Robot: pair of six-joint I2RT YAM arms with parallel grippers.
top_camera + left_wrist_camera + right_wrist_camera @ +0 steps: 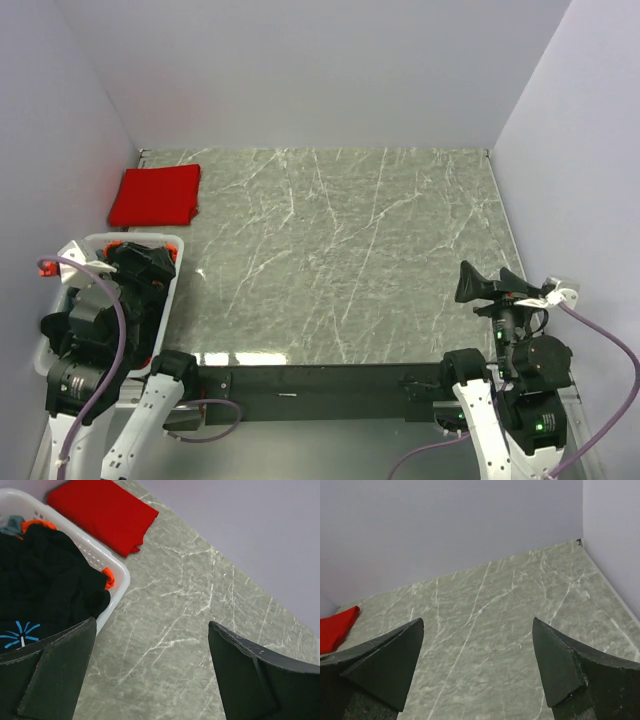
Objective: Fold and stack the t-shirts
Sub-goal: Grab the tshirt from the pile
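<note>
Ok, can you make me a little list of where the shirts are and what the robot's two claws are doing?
folded shirt: red t-shirt, flat on the table, far left corner, just beyond the basket
top of basket: black t-shirt, crumpled
at basket rim: orange-red t-shirt, only a bit showing
at basket's far edge: grey-blue t-shirt, only a bit showing
left gripper: open, over the basket, holding nothing
right gripper: open, near right of the table, holding nothing
</note>
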